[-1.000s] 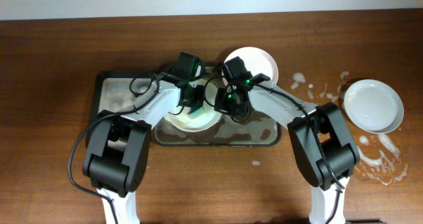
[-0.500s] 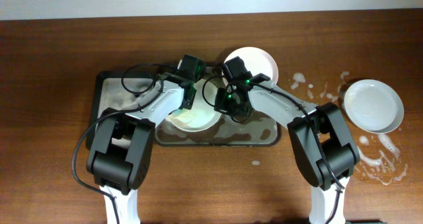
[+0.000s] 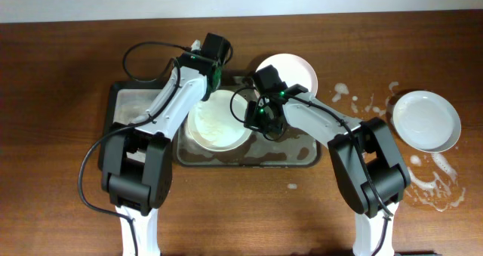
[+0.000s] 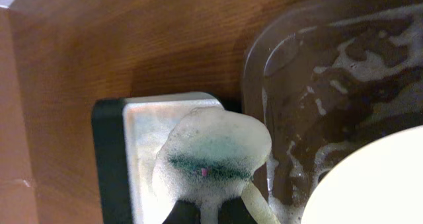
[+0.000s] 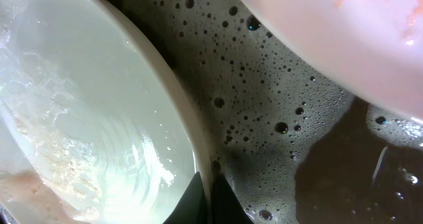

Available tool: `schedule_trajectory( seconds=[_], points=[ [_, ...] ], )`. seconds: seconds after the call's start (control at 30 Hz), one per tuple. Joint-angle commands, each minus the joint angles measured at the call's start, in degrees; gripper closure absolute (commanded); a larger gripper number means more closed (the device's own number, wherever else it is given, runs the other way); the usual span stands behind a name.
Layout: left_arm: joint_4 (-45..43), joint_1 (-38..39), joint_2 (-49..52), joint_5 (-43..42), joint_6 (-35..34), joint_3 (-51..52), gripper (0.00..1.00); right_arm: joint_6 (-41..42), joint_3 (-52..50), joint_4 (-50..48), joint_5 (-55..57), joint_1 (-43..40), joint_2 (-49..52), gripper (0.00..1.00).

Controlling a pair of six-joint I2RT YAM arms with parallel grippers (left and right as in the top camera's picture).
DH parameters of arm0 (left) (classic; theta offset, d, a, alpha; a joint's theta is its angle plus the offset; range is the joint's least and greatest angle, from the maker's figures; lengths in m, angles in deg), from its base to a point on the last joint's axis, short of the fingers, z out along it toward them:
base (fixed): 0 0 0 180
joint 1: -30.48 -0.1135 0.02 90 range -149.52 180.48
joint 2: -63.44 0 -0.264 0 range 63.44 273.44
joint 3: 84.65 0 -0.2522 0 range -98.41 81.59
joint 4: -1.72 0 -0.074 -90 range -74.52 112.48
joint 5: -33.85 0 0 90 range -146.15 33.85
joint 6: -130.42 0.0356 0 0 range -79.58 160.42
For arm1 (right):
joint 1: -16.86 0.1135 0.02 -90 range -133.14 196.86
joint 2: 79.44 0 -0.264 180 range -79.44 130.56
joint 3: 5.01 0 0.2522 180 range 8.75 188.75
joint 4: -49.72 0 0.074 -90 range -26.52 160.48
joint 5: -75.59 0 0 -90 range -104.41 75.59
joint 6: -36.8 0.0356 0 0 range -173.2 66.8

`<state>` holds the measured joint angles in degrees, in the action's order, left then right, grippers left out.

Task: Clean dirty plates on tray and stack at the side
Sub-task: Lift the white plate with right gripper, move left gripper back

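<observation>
A white plate (image 3: 219, 121) lies in the large soapy tray (image 3: 302, 156). My right gripper (image 3: 256, 117) is shut on this plate's right rim; the right wrist view shows the fingers (image 5: 208, 199) pinching the rim of the foamy plate (image 5: 86, 105). A white plate (image 3: 293, 72) with orange streaks leans on the tray's back rim and also shows in the right wrist view (image 5: 344, 32). My left gripper (image 3: 204, 75) is raised by the tray's back left corner, shut on a foamy green sponge (image 4: 211, 151). One clean white plate (image 3: 426, 120) sits on the foam-spattered side (image 3: 362, 105).
The smaller tray (image 3: 124, 105) stands left of the large tray and shows under the sponge in the left wrist view (image 4: 109, 158). Soapy water covers the large tray's floor (image 5: 310, 138). White foam blobs lie on the wood at the right (image 3: 438, 182).
My left gripper has lifted the sponge off the foamy plate and moved back and to the left. The right gripper and the plates have not moved.
</observation>
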<state>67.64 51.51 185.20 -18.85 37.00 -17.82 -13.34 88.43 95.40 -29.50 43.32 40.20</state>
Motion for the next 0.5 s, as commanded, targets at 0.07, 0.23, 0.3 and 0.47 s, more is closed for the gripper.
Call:
schedule_trajectory(
  seconds=[0.07,0.23,0.3,0.47],
  points=[
    [2.60,-0.55,0.04,-12.81,-2.49,-2.69,0.99,-3.34,-1.55,1.29,4.63,-0.72,-0.46,0.96],
    [4.28,-6.99,0.04,-24.17,-6.19,-2.69,0.99,-6.97,-1.55,8.41,12.02,-2.67,-16.26,0.96],
    [4.28,-8.09,0.04,-26.01,-6.19,-2.69,1.00,-8.48,-1.55,14.27,20.81,-3.72,-22.38,0.96],
    [3.21,-8.09,0.17,-32.11,-6.19,-2.64,0.99,-16.46,-1.55,15.69,54.47,4.02,-39.17,0.96]
  ],
)
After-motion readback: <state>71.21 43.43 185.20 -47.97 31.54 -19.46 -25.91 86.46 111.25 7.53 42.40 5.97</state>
